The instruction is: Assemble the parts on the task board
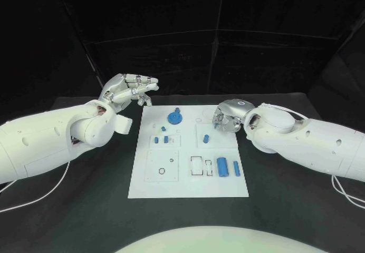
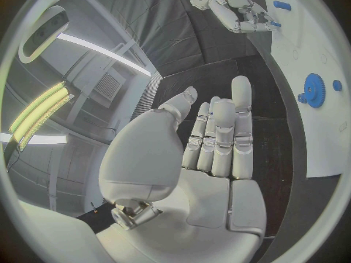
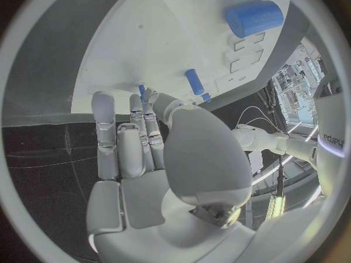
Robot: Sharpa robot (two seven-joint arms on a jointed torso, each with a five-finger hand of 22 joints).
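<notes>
The white task board (image 1: 189,184) lies flat in the middle of the black table (image 1: 289,211).

The left hand (image 1: 131,88) is up above the table, at about 10 o'clock from the board's middle, just past the board's far left corner. Its fingers (image 1: 144,81) are curled in a bit and it holds nothing. In the left wrist view the left hand (image 2: 212,140) has its fingers (image 2: 241,108) close side by side and mostly straight, with the thumb bent a little beside them. Nothing is in it and it touches nothing.

The right hand (image 1: 230,115) is at about 2 o'clock from the board's middle, over the board's far right edge. In the right wrist view the right hand (image 3: 143,152) has its fingers (image 3: 104,128) close together and pointing at the board. A small thin blue piece (image 3: 142,91) shows right at the fingertips, next to the thumb. The hand is most likely pinching it.

On the board, a blue gear (image 1: 175,116) sits near the far edge, at 12 o'clock. Two small blue pegs (image 1: 160,139) sit left of the middle, at about 10 o'clock. One small blue peg (image 1: 206,139) sits at about 1 o'clock, near the right hand. A fat blue cylinder (image 1: 222,166) and a thin blue rod (image 1: 237,168) lie side by side at about 4 o'clock.
</notes>
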